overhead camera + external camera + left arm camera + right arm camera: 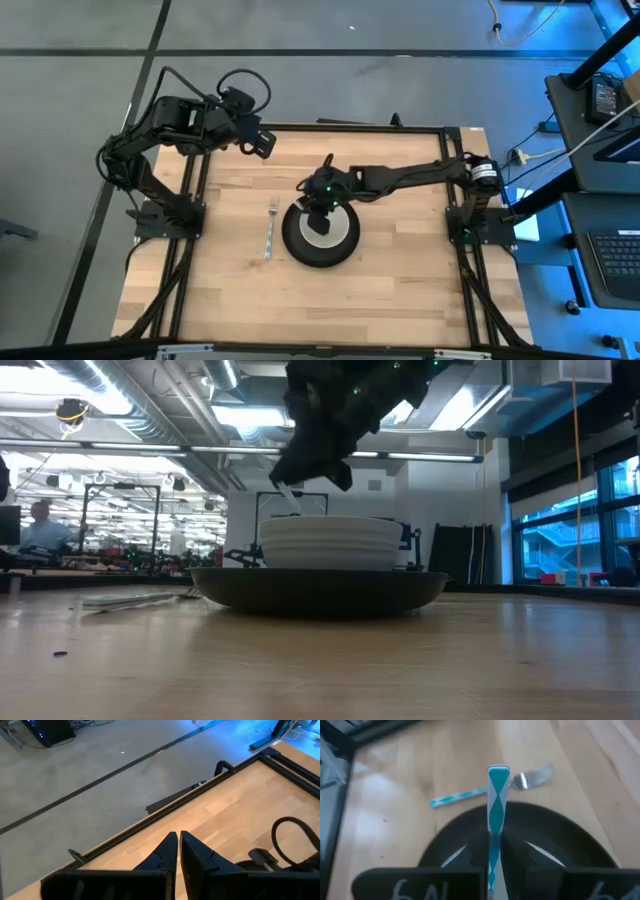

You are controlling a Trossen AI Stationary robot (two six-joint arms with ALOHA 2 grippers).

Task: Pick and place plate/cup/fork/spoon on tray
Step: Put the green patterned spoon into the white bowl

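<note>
The black plate (320, 250) lies flat on the wooden table near its middle, and the white cup (322, 230) stands on it; both also show in the low view, the cup (330, 542) on the plate (320, 588). The fork (270, 230) lies flat on the table left of the plate, its teal-and-white handle (460, 796) toward the near edge. My right gripper (318, 205) hangs over the cup, shut on the spoon (497, 805), whose bowl end is hidden. My left gripper (262, 143) is shut and empty at the far left corner. My right gripper pinches the spoon's teal-and-white patterned handle (495, 855) between its two fingers. The handle lies along the fingers, and its free end (498, 772) sticks out past the tips. The fingers slant down from above. The spoon's pale end (290, 498) points down at the cup's rim.
A black metal frame (350, 127) runs along the table's far edge and both sides. The arm bases stand at the left (160, 215) and right (475, 220) edges. Bare wood lies along the near edge (320, 310). A person (38, 525) is in the room far behind.
</note>
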